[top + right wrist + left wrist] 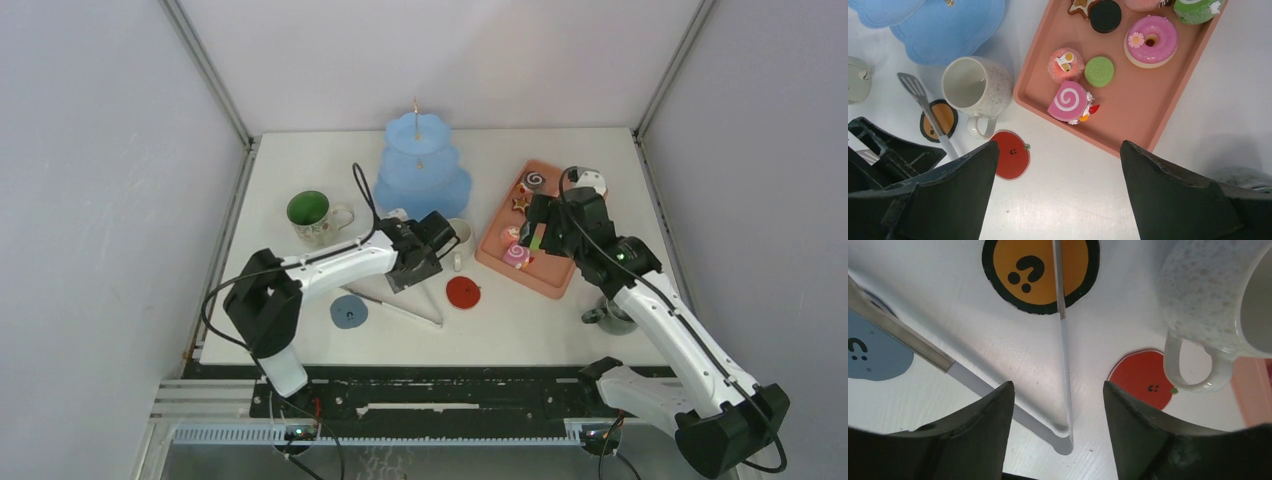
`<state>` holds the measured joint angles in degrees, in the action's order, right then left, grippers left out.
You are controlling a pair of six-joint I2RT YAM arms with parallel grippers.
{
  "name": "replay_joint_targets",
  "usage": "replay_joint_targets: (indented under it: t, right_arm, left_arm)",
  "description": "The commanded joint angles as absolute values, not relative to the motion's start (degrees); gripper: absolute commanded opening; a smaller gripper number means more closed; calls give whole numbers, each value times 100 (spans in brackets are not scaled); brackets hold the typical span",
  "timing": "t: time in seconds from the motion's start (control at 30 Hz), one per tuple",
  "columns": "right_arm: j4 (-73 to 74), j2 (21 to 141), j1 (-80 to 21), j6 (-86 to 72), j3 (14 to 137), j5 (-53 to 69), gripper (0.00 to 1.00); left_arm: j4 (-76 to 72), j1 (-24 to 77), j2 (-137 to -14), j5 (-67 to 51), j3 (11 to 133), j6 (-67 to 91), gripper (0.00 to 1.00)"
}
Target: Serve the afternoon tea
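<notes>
Pastries lie on the salmon tray (548, 275): a pink swirl roll (1068, 102), a green round (1099, 71), a black round (1105, 16), a red-orange round (1066, 64) and a pink doughnut (1151, 40). The cream mug (977, 85) stands left of the tray, the green mug (312, 213) at the far left, and the grey mug (612, 315) by the right arm. My left gripper (1055, 395) is open and empty, above the bend of the metal tongs (1063, 390). My right gripper (1058, 150) is open and empty, above bare table just short of the tray's near edge.
A blue three-tier stand (420, 165) stands at the back centre. A red apple coaster (463, 292), a blue coaster (349, 312) and an orange coaster (1040, 272) lie flat near the tongs (400, 305). White walls enclose the table.
</notes>
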<state>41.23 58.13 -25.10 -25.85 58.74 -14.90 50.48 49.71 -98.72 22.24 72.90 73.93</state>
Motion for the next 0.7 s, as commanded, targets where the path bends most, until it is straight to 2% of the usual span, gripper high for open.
replay_joint_targets:
  t: [0.0, 0.1, 0.23, 0.37, 0.47, 0.6, 0.67]
  right_arm:
    - [4074, 5534, -2678, -2420, 5888, -1587, 99]
    - [3884, 5386, -3086, -2287, 5889, -1702, 99]
    - [3429, 5400, -4151, -2101, 5849, -1842, 99]
    - [2746, 5760, -5075, -2131, 5739, -1733, 100]
    - [2236, 6281, -5781, -2040, 5730, -1871, 100]
    - [1885, 6895, -5886, -2566, 5738, -926, 100]
    - [1861, 7409, -5966, -2624, 5744, -823, 100]
  left_arm:
    - [4988, 4921, -9465, 2413, 7607, 7045, 74]
    - [5187, 4843, -8902, 2621, 7695, 6779, 77]
    - [4968, 4580, -7691, 2823, 7272, 5997, 79]
    - [4473, 3728, -6329, 2307, 6431, 5214, 86]
    - [4646, 3116, -5520, 2395, 6102, 4809, 91]
    - [4891, 2627, -4786, 2847, 5800, 4362, 97]
    - [4893, 2496, -4548, 2984, 5611, 4318, 97]
